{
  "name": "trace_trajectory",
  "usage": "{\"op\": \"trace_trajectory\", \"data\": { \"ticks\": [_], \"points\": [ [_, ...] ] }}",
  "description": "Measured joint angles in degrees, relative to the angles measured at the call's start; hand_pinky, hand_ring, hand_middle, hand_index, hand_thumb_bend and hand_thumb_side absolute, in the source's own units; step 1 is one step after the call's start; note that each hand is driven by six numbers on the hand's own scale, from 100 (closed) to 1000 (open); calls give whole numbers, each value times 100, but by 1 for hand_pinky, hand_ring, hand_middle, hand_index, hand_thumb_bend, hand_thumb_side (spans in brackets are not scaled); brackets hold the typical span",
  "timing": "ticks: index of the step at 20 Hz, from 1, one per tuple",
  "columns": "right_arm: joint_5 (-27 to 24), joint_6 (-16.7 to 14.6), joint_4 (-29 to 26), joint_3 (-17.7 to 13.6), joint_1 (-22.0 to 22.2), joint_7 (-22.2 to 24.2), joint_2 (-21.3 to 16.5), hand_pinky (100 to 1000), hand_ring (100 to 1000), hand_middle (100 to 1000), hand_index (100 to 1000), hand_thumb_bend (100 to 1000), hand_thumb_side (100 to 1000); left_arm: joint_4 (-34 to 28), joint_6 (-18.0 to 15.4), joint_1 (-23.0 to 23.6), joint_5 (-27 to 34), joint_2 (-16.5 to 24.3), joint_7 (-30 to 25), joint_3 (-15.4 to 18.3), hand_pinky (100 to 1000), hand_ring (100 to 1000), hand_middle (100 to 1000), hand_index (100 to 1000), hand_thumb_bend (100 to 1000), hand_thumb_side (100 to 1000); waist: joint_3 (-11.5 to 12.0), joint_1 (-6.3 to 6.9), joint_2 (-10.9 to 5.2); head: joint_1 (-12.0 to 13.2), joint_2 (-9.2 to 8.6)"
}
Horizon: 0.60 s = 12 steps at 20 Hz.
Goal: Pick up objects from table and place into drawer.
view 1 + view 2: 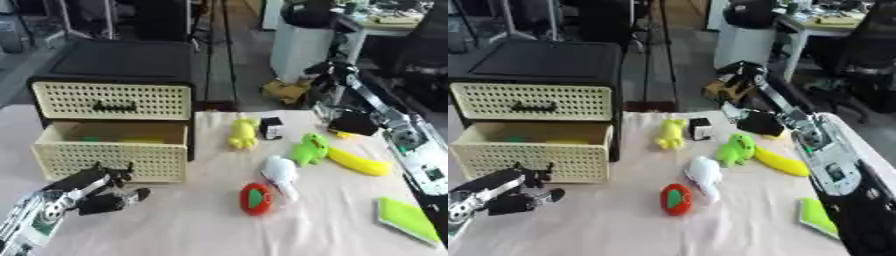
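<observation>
Left hand (105, 192): low at the near left, fingers open, holding nothing, just before the drawer front. Green pad (407, 218): near right of the surface (175, 225). Red ball (255, 198), white toy (281, 172): right of the left fingers, well apart. Open lower drawer (114, 152): just beyond those fingers, green and yellow things inside. Green toy (309, 149), banana (357, 161), yellow toy (242, 133), small black-and-white box (271, 128): farther, toward the right hand (353, 122), whose fingers cannot be made out.
</observation>
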Motion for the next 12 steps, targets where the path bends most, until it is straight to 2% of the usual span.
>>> {"op": "trace_trajectory", "data": {
  "ticks": [12],
  "points": [
    [0, -32, -22, 36, -14, 33, 54, 631, 723, 793, 857, 100, 526, 1049, 52, -596, -630, -307, 789, 369, 766, 834, 885, 908, 487, 1000, -153, -38, 58, 71, -3]
  ]
}}
